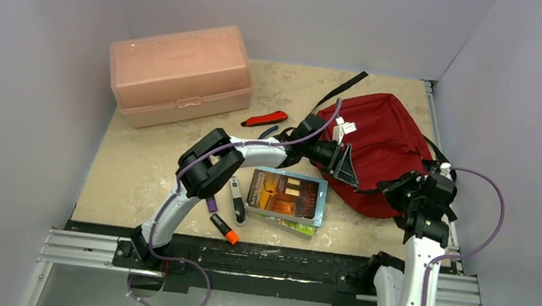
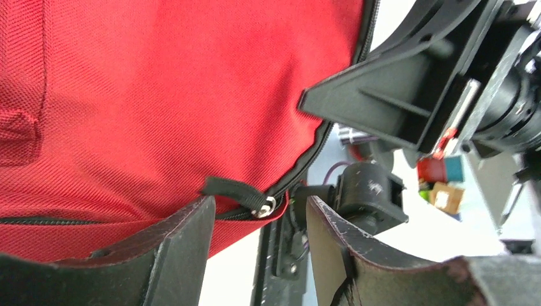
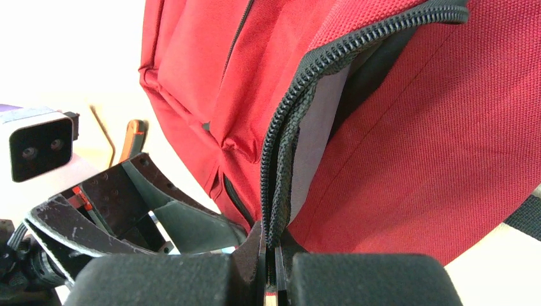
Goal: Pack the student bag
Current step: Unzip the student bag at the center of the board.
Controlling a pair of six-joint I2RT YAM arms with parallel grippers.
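Observation:
The dark red student bag (image 1: 385, 139) lies at the right of the table, its main zipper partly open (image 3: 319, 64). My left gripper (image 1: 341, 163) is at the bag's left edge, open. In the left wrist view its jaws (image 2: 258, 217) stand apart on either side of the black zipper pull tab (image 2: 235, 191), with the left finger (image 2: 185, 233) against the red fabric (image 2: 159, 95). My right gripper (image 1: 405, 190) is at the bag's near right edge. In the right wrist view it (image 3: 274, 255) is shut on the black zipper edge (image 3: 284, 172) of the bag.
A pale pink lidded box (image 1: 178, 73) stands at the back left. A book (image 1: 286, 193) lies on a green item (image 1: 299, 228) near the centre front. A red cutter (image 1: 266, 118), a grey pen (image 1: 237, 199), a purple item (image 1: 211, 204) and an orange-capped marker (image 1: 224, 228) lie around my left arm.

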